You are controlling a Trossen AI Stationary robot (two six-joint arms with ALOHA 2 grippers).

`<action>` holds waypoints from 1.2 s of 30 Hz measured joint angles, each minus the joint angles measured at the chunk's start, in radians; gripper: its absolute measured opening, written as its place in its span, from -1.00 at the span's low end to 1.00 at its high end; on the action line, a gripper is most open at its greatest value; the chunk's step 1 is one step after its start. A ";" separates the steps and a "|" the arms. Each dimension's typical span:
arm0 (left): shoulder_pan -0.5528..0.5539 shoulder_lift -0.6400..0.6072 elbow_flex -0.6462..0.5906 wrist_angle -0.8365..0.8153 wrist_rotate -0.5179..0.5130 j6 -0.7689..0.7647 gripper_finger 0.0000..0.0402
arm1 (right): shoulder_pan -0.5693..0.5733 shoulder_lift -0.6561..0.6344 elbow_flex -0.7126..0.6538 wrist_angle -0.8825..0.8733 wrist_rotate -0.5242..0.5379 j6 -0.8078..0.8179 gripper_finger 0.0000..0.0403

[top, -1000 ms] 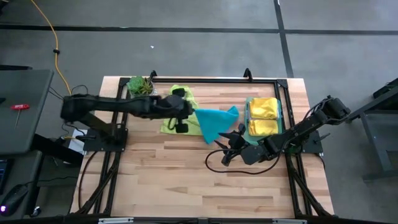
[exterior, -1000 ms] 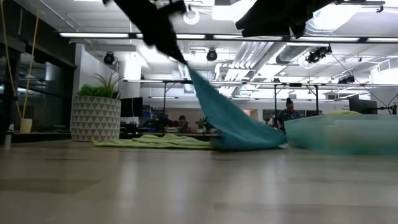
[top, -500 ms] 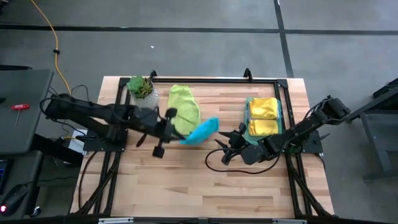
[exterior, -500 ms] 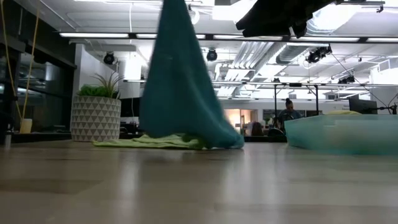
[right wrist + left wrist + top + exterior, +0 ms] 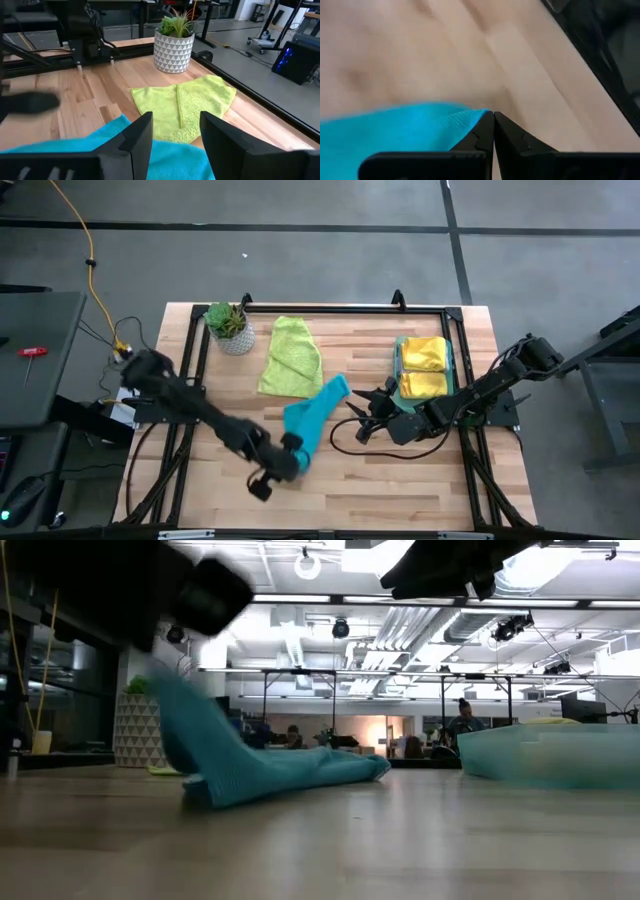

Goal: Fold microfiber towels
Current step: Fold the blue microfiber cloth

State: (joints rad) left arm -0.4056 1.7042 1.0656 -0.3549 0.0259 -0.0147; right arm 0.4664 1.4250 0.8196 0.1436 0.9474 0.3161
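Note:
A teal microfiber towel (image 5: 315, 415) lies drawn out in a slanting strip on the wooden table (image 5: 400, 480). My left gripper (image 5: 293, 450) is shut on its near end, also seen in the left wrist view (image 5: 493, 125). A lime green towel (image 5: 290, 355) lies flat at the far side, next to the teal towel's far end. Two folded yellow towels (image 5: 423, 368) sit in a translucent green tray (image 5: 455, 370). My right gripper (image 5: 365, 415) hovers open beside the tray, pointing at the teal towel (image 5: 75, 145), with nothing between its fingers. My left gripper pinches the teal towel at an edge of its near end (image 5: 470, 120) between its two shut fingers. The fingers slant down from the table's left. The held end (image 5: 165, 700) is raised off the table, and the rest (image 5: 320, 765) trails away and lies on the wood.
A small potted plant (image 5: 228, 325) in a white patterned pot stands at the far left corner. A black frame (image 5: 330, 308) runs along the table's far edge and sides. Bare wood (image 5: 400, 480) lies along the near edge.
My left gripper has swept from the far side by the lime towel toward the table's near edge and down, staying shut on the teal towel. The teal towel has been dragged off from beside the tray and now trails stretched out behind the gripper. The lime towel lies uncovered.

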 joint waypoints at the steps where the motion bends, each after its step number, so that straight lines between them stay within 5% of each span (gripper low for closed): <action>1: -0.019 0.042 0.000 0.008 0.014 -0.015 -1.00 | 0.000 0.000 0.000 0.000 0.000 0.001 -0.22; 8: -0.123 0.223 0.006 0.045 -0.026 -0.117 -1.00 | -0.002 0.000 0.000 -0.025 -0.010 0.050 -0.22; 20: -0.160 0.150 0.028 0.032 -0.116 -0.166 -0.96 | -0.002 0.000 0.000 -0.026 -0.016 0.096 -0.22; 27: -0.174 0.130 0.086 0.014 -0.114 -0.131 -0.58 | -0.003 0.000 0.000 -0.039 -0.080 0.114 -0.22; 33: -0.180 0.106 0.189 -0.244 -0.102 -0.122 -0.21 | -0.046 0.015 0.000 -0.033 -0.154 0.151 -0.22; 36: -0.180 0.047 0.179 -0.302 -0.175 -0.129 -0.12 | -0.099 0.066 0.000 0.008 -0.236 0.132 -0.22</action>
State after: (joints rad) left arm -0.5860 1.7516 1.2443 -0.6565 -0.1495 -0.1437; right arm 0.3670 1.4912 0.8200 0.1511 0.7113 0.4481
